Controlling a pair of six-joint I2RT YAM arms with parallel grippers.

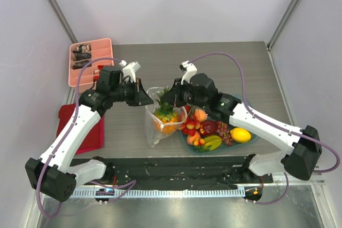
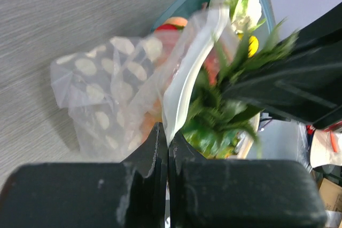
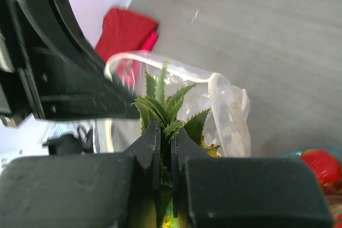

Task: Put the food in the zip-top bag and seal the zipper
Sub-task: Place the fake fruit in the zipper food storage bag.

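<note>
The clear dotted zip-top bag [image 1: 160,124] stands open at the table's middle, its whitish zipper [image 2: 184,86] rim held up. My left gripper [image 1: 144,95] is shut on the bag's mouth edge [image 2: 170,132]. My right gripper [image 1: 166,100] is shut on the green top of the orange pineapple [image 1: 166,118], which hangs inside the bag mouth; its leaves [image 3: 166,108] show between my fingers. More food lies on the teal plate [image 1: 251,138]: peach [image 1: 200,114], red berries [image 1: 191,126], apple [image 1: 208,127], grapes [image 1: 224,132], lemon [image 1: 240,134].
A pink compartment tray [image 1: 91,60] stands at the back left. A red cloth [image 1: 80,124] lies at the left under my left arm. Grey side walls close in the table.
</note>
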